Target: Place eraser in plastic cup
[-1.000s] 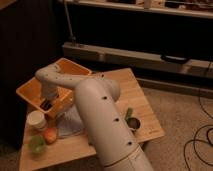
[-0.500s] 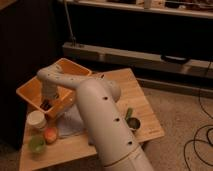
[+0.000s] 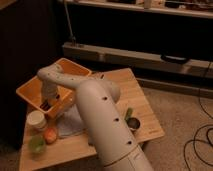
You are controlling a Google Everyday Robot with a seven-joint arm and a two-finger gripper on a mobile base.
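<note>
Gripper (image 3: 46, 104) down inside the orange bin (image 3: 70, 67), jaws closed.
I see something dark at the tips (I cannot tell whether it is the eraser, or whether it is gripped). The plastic cup (image 3: 36, 144) stands outside the bin at the bench's (image 3: 145, 110) front left corner, near the white container (image 3: 36, 120).

Single high view from behind the arm (image 3: 107, 125), down onto the table (image 3: 143, 101), claw (image 3: 46, 104) in the orange bin (image 3: 76, 65).
</note>
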